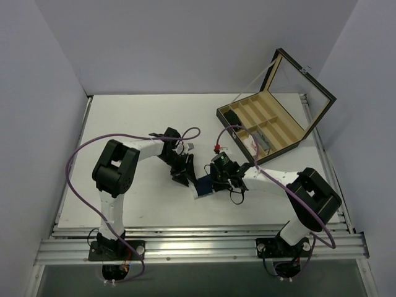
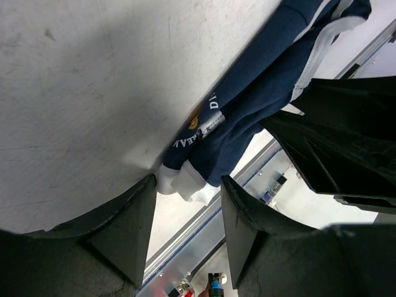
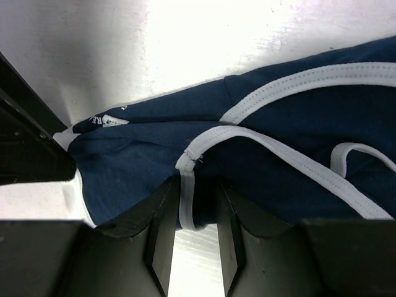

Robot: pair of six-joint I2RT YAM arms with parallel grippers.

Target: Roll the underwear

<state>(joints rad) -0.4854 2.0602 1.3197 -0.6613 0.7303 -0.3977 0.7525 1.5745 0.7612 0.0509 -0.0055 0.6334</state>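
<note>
Soft, even light fills the top view. The table (image 3: 204,37) glares white in the right wrist view; both wrist views show dark, blurred jaws.

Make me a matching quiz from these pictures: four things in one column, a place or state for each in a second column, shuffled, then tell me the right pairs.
Column one:
1. underwear
2. divided box
3. left end effector
4. right end effector

Column two:
A. lid propped open, at the far right of the table
B. jaws narrowly apart, astride a strip of white trim
C. navy with white trim, lying between the two arms
D. jaws wide apart, clamping nothing

Pairs: 1-C, 2-A, 3-D, 4-B
</note>
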